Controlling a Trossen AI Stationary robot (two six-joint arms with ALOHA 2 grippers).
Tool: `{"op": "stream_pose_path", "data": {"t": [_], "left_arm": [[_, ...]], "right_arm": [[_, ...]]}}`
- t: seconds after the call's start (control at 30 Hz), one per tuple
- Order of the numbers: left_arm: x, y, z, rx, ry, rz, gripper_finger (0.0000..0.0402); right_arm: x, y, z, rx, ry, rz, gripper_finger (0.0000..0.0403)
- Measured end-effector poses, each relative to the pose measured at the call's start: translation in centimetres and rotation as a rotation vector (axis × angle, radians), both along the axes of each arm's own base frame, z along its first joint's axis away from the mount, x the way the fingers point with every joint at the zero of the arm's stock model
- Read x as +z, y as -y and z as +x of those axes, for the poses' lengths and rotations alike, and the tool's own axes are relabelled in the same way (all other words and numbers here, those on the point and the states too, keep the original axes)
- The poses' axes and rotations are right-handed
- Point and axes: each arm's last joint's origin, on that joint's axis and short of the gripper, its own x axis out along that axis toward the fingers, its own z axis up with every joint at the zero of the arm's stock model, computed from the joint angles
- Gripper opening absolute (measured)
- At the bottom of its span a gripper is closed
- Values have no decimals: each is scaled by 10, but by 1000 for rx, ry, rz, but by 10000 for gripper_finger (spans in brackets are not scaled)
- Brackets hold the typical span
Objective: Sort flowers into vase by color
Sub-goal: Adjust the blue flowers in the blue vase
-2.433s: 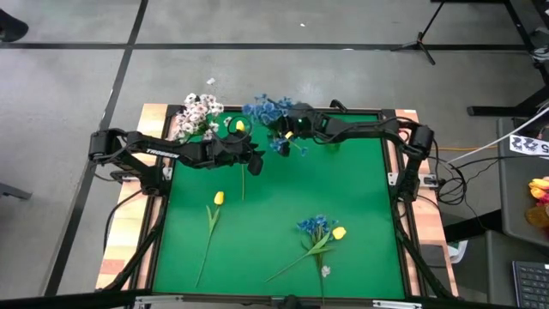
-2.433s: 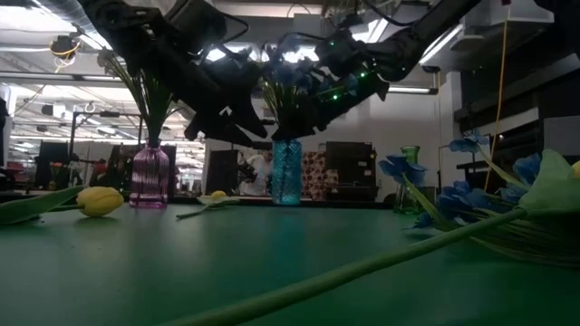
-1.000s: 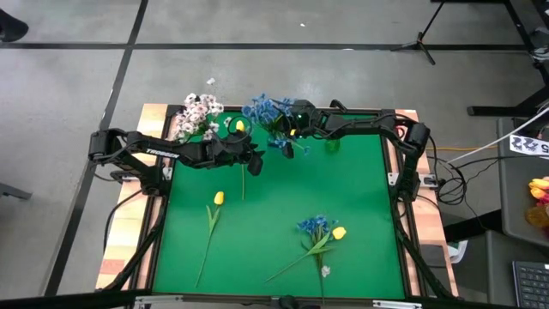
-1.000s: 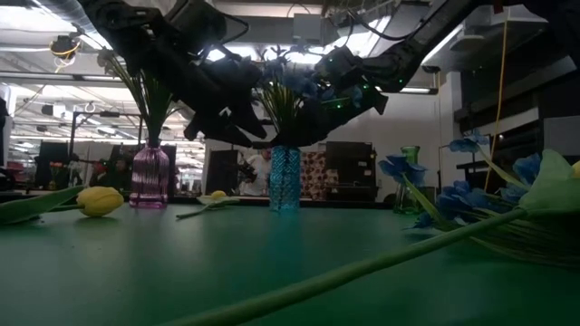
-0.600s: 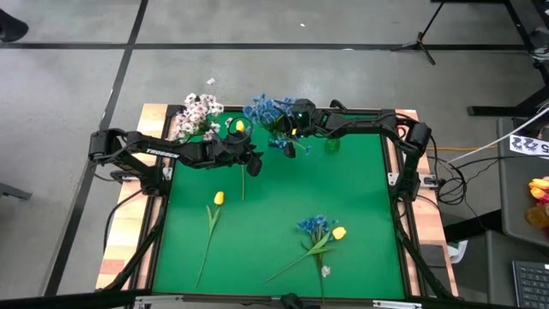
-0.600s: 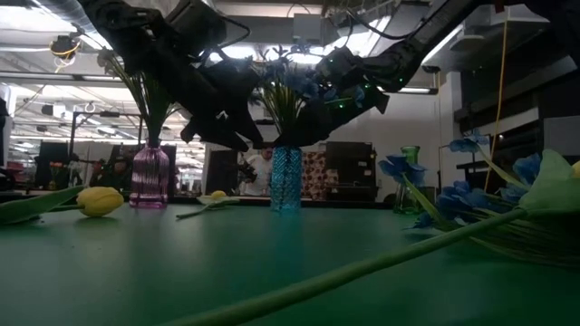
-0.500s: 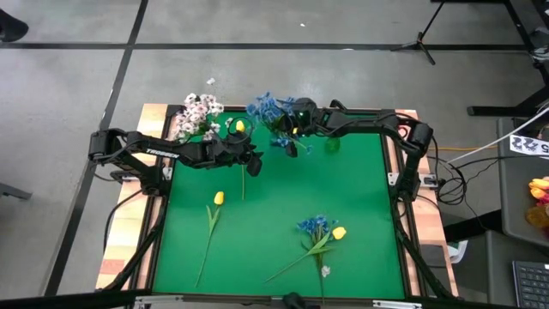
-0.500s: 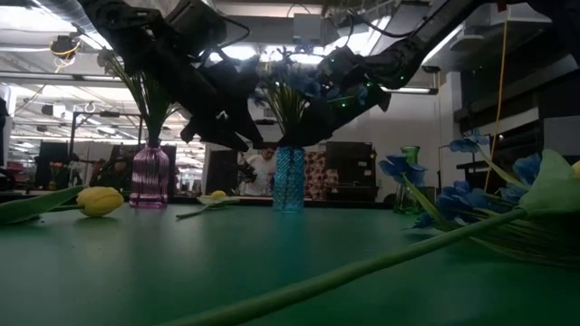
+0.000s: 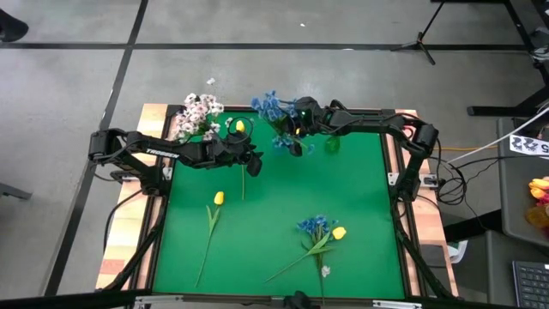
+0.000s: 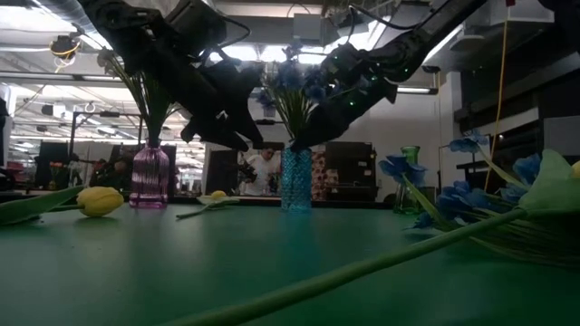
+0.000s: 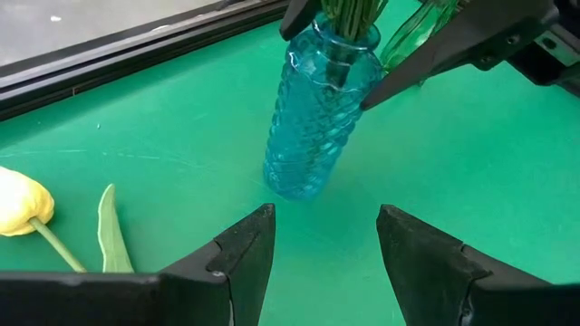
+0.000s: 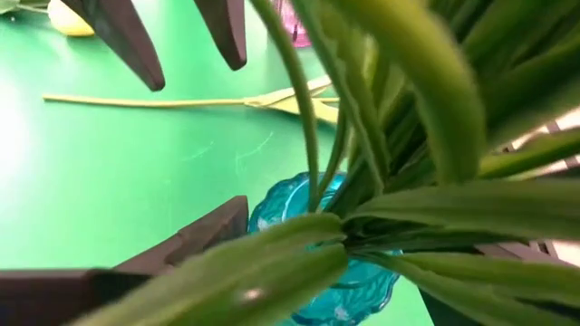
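- Three vases stand near the far edge of the green worktop (image 9: 274, 232): a pink vase (image 10: 149, 177) holding the white sprays (image 9: 198, 113), a blue vase (image 10: 295, 179) holding a bunch of blue blooms (image 9: 268, 105), and a green vase (image 10: 410, 177) off to the right side.
- Loose yellow tulips count three: one (image 9: 239, 126) lying at the back beside the left arm, one (image 9: 218, 198) left of centre with its long stalk running toward the near edge, and one (image 9: 339, 233) in the near pile.
- That near pile also has one loose blue flower (image 9: 314, 226) and what looks like a small white sprig (image 9: 325, 270), too small to be sure of.
- The right gripper (image 9: 290, 137) is over the blue vase with its fingers spread around the green stalks just above the vase mouth; its wrist view shows one finger (image 12: 195, 237) beside the vase rim, and whether the fingers press on the stalks is not clear.
- The left gripper (image 11: 322, 231) hangs above the worktop just beside the blue vase, fingers apart and holding nothing, the vase ahead of the gap.
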Motion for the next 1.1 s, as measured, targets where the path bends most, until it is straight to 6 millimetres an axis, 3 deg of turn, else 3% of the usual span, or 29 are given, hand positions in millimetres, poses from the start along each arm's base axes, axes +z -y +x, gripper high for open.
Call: {"op": "stream_pose_path", "data": {"t": [0.4, 0.8, 1.1], "left_arm": [[-1, 0, 0, -7, -13, 7, 192], [-3, 1, -2, -6, -46, -2, 192], [-3, 1, -2, -10, -52, 2, 192]], "right_arm": [[0, 1, -4, 25, -42, -57, 276], [13, 2, -3, 67, -127, -76, 276], [12, -2, -7, 214, -168, -76, 276]]}}
